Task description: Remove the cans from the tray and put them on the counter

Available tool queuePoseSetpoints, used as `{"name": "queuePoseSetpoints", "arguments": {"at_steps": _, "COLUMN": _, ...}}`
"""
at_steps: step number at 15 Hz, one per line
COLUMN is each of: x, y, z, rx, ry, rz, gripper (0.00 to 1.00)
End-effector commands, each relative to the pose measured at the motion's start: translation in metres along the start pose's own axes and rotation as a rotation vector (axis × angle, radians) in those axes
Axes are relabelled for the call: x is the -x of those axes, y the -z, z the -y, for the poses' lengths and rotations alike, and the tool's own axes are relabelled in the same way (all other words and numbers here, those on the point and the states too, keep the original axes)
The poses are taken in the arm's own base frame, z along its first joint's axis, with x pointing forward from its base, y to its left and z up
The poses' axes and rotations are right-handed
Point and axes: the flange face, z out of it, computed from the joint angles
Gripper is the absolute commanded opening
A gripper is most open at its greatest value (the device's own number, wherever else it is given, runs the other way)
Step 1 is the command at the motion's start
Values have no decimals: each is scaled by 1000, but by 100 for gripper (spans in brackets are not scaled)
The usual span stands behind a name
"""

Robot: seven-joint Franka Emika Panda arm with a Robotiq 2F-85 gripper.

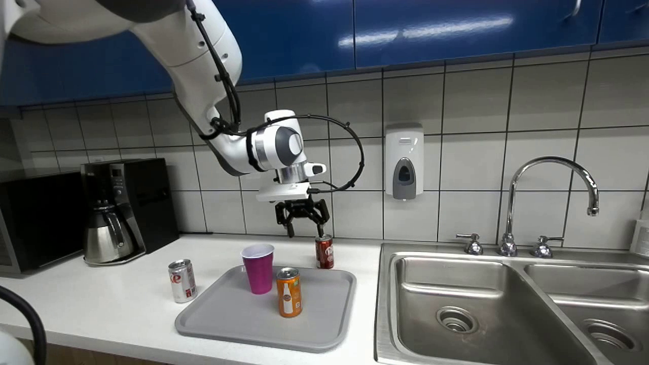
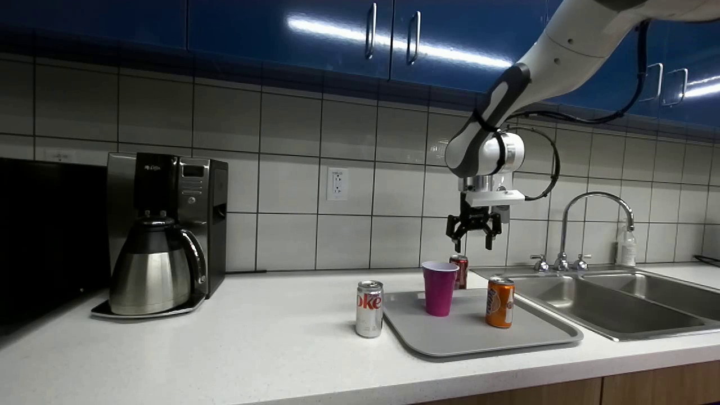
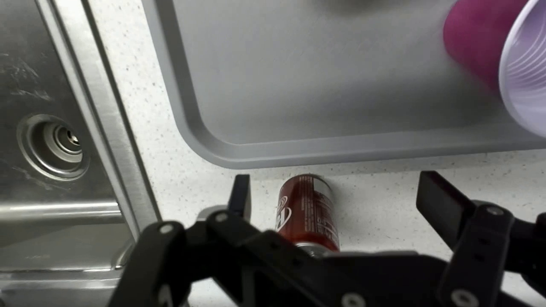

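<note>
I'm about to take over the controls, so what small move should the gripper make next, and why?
Probably move the gripper, open and holding nothing, across to above the orange can, high enough to clear the cup. That can seems the right target: it is the only one on the tray; the silver can and the red can already stand on the counter.

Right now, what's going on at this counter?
A robot arm is on the job of unloading the tray onto the counter. Its gripper, open and holding nothing, hangs just above the red can, which stands on the counter between the tray and the tiled wall. The silver can is on the counter too, beside the tray. The orange can is on the tray near the cup; it looks like the only can left to move.
</note>
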Motion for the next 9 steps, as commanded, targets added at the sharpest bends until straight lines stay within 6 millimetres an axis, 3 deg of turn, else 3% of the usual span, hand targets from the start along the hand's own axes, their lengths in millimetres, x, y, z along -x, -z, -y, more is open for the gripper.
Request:
{"name": "queuePoseSetpoints", "arguments": {"at_steps": 1, "x": 41, "y": 24, "z": -1, "rx": -2, "ry": 29, "rz": -21, "gripper": 100}}
{"name": "queuePoseSetpoints", "arguments": {"at_steps": 9, "x": 99, "y": 48, "z": -3, "rx": -4, "ry": 30, "rz": -13, "gripper": 100}}
